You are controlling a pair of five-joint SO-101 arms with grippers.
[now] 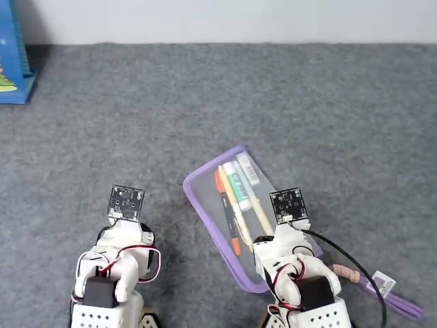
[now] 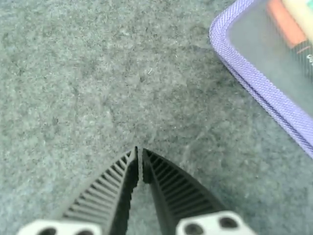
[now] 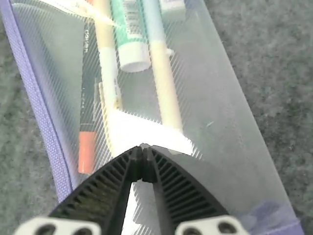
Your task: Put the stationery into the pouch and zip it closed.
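A clear pouch (image 1: 212,188) with a purple zip border lies on the grey carpet, slanting from the middle toward the near right. Inside it lie several pens, among them an orange-capped pen (image 1: 227,212), a yellowish pen (image 3: 108,73) and a green-and-white tube (image 3: 129,34). My right gripper (image 3: 142,148) hangs shut just above the pouch's (image 3: 215,112) clear face, over a white patch, holding nothing. My left gripper (image 2: 139,151) is shut over bare carpet, with the pouch's purple corner (image 2: 254,83) a short way off. Both arms (image 1: 119,253) (image 1: 290,263) sit at the near edge.
A blue box (image 1: 13,61) stands at the far left by the white wall. A black cable (image 1: 355,270) and a pink cord with a tag (image 1: 382,281) trail at the near right. Open carpet lies beyond and left of the pouch.
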